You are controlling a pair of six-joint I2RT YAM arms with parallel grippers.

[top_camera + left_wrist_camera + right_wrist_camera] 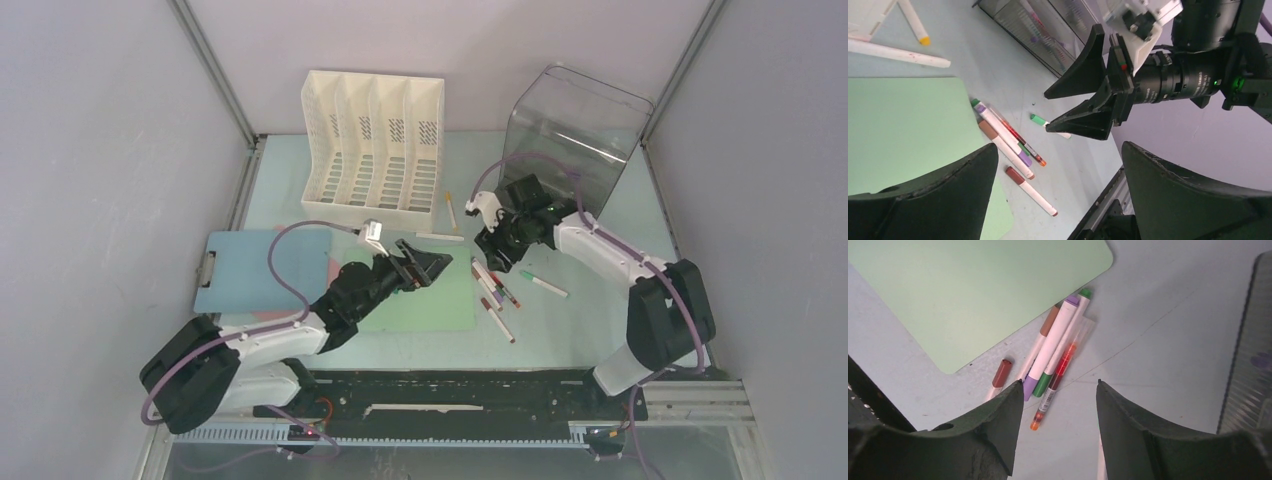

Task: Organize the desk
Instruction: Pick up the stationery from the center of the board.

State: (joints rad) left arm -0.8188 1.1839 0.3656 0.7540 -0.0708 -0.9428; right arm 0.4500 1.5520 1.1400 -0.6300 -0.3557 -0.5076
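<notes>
On the desk (570, 330), pens (490, 288) lie right of the mat (440, 302)

Maroon-capped marker (1000, 374) partly behind the right tool (1058, 385); clear bin (1248, 340) cut off at frame edge.

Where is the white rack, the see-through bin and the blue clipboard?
White rack (372, 150), top view, on its middle dividers.
See-through bin (575, 125), top view, on its front wall.
Blue clipboard (235, 270), top view, on its flat board.
</notes>
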